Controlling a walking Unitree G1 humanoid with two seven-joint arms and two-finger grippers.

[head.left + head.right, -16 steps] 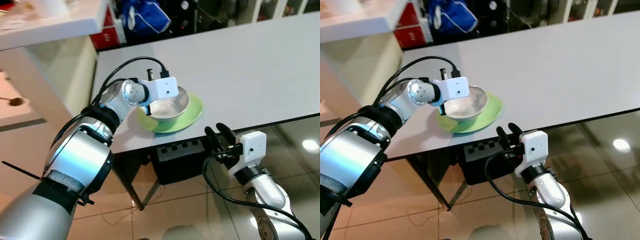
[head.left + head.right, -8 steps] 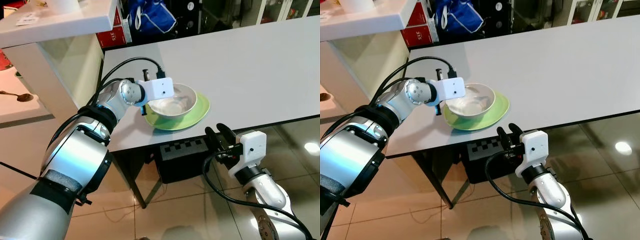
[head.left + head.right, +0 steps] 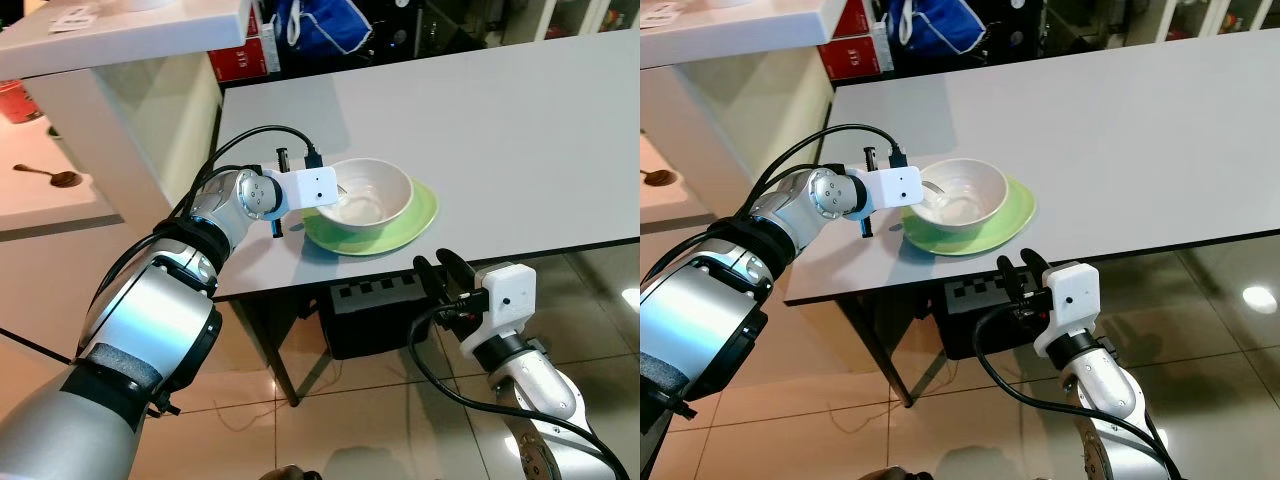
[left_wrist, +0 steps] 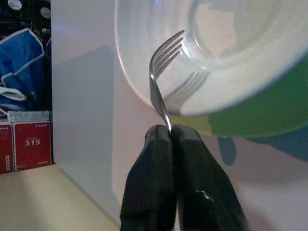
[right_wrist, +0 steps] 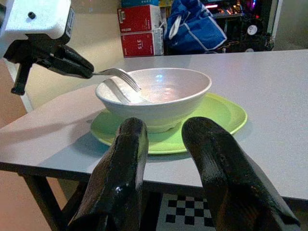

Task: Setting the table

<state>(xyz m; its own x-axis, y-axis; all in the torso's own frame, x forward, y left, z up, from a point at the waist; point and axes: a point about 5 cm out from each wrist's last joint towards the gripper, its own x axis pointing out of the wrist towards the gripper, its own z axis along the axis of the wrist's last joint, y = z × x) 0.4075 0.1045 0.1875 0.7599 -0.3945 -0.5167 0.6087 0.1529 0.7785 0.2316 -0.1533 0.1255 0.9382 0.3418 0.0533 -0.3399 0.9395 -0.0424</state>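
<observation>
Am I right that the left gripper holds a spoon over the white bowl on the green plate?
Not a spoon: the left wrist view shows tines. The left gripper holds a fork over the white bowl on the green plate.

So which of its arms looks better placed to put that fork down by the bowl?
Left, probably. The left gripper already pinches the fork over the bowl; the right gripper hangs open below the table edge.

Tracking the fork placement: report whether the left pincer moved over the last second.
Yes: the left pincer drew back leftward from the bowl, gripping the fork.
</observation>
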